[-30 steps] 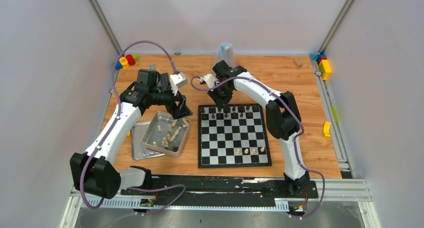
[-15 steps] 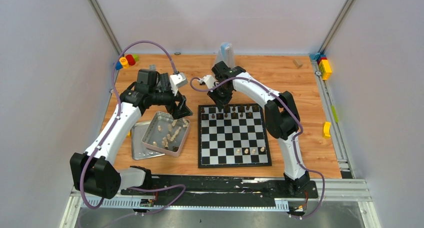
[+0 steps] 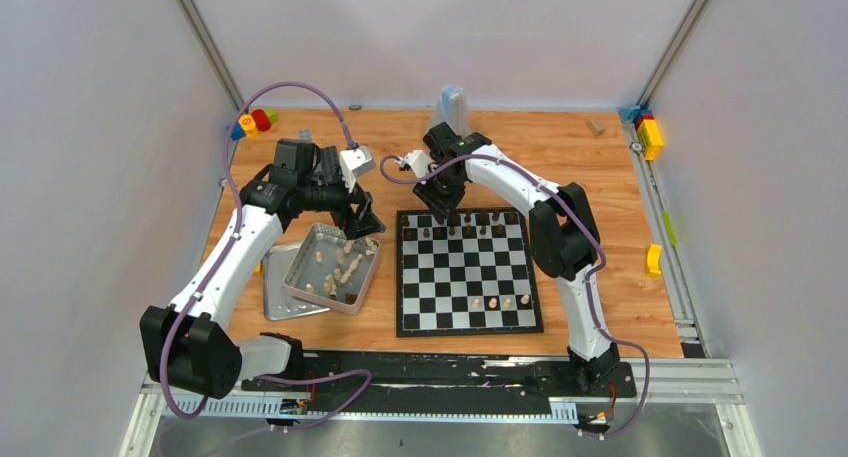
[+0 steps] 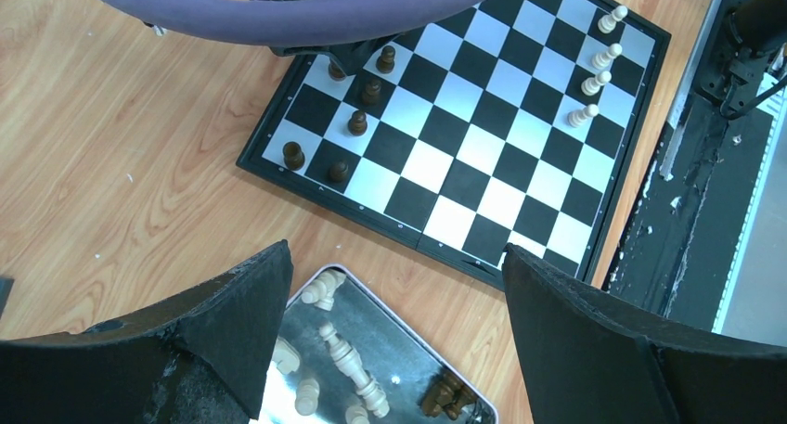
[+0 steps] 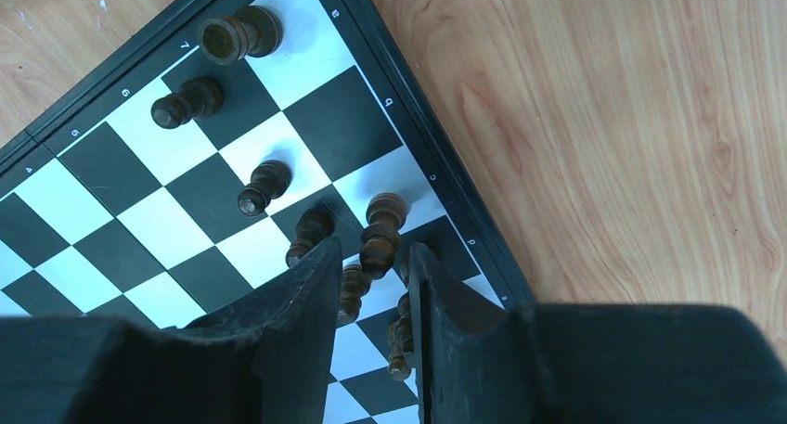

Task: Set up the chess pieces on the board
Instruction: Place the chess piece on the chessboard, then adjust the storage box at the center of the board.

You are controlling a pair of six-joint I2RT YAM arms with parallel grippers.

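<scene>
Only on wrist cam, R gripper [image 5: 374, 251] narrowly astride dark piece [image 5: 383, 222], L gripper [image 4: 394, 257] wide

Pale grey walls [image 3: 90, 127] enclose a wooden tabletop [image 3: 560, 147] edged by aluminium rails [image 3: 682, 302].

Wood-grain table [image 3: 600, 167], shiny metal tin [image 4: 408, 350], glossy board [image 4: 483, 155], rough matt fingers [image 5: 278, 331]
</scene>
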